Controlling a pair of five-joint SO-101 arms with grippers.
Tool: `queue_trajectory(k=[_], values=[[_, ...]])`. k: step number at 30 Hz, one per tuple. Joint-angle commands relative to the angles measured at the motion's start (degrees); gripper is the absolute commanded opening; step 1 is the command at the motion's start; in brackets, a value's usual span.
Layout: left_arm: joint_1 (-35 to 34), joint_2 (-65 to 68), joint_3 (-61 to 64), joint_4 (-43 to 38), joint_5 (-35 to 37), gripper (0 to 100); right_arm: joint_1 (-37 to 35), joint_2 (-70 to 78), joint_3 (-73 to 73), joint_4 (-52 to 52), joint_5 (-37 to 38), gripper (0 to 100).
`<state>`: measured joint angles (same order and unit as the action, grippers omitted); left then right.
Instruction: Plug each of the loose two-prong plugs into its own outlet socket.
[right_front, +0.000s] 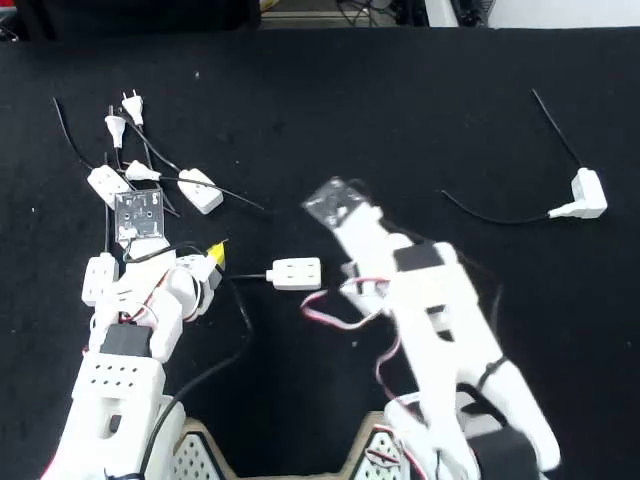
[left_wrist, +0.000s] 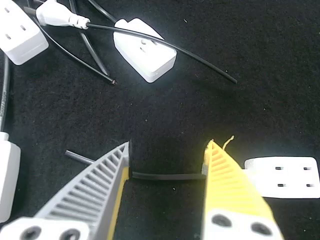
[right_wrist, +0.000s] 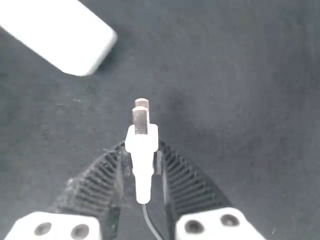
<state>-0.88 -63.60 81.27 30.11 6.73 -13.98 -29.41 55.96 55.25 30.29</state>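
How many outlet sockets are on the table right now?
5 sockets: two upper left, one lower left, one central, one right. More may be hidden.

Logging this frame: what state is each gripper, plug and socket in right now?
left gripper: open, fingers astride a black cord
right gripper: shut on the held plug
held plug: clamped, prongs pointing away from the gripper, in no socket
angled plug: lying loose, unplugged
middle socket: lying flat, slots empty
far socket: lying flat, slots empty
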Motion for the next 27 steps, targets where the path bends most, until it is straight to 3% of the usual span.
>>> queue_trajectory(k=[1,8,13,22,27], values=[[-0.04,-0.88,-1.19,-0.70,-0.35,24,-7.82,-6.29,-2.77,-0.44,-3.69,1.1],[0.04,-0.88,-0.48,-3.60,0.09,24,-21.98,-7.34,5.32,-18.37,-10.55,1.1],[0.57,-0.88,-0.22,-3.96,0.26,24,-25.93,-4.88,8.13,-27.34,-15.38,1.1],[0.75,-0.88,-0.57,-3.96,6.42,25,-28.48,-3.38,8.40,-29.19,-19.69,1.1],[5.58,-0.88,-0.22,-3.96,6.24,25,-28.48,-3.38,8.40,-29.27,-24.53,1.1]])
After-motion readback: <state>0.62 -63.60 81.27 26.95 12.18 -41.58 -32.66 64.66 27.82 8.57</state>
